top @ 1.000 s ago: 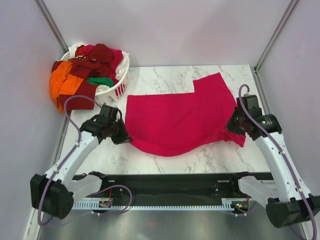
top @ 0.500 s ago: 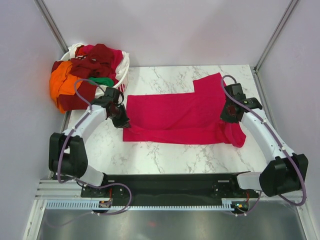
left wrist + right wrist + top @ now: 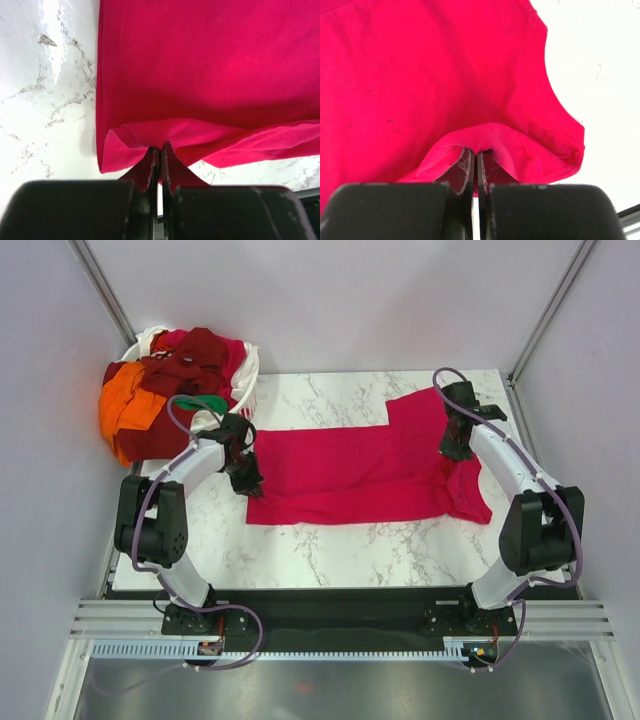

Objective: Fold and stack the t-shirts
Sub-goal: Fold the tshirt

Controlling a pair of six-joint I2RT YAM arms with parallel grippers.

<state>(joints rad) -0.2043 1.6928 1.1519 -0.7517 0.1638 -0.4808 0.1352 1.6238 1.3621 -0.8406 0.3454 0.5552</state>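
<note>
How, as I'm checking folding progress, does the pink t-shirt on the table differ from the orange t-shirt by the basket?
The pink t-shirt lies spread mostly flat on the marble table; the orange t-shirt hangs bunched over the laundry basket. The pink t-shirt is pinched at both ends, by the left hand and the right hand, its near edge folding over; the orange t-shirt is untouched. Both are plain-coloured cloth.
</note>
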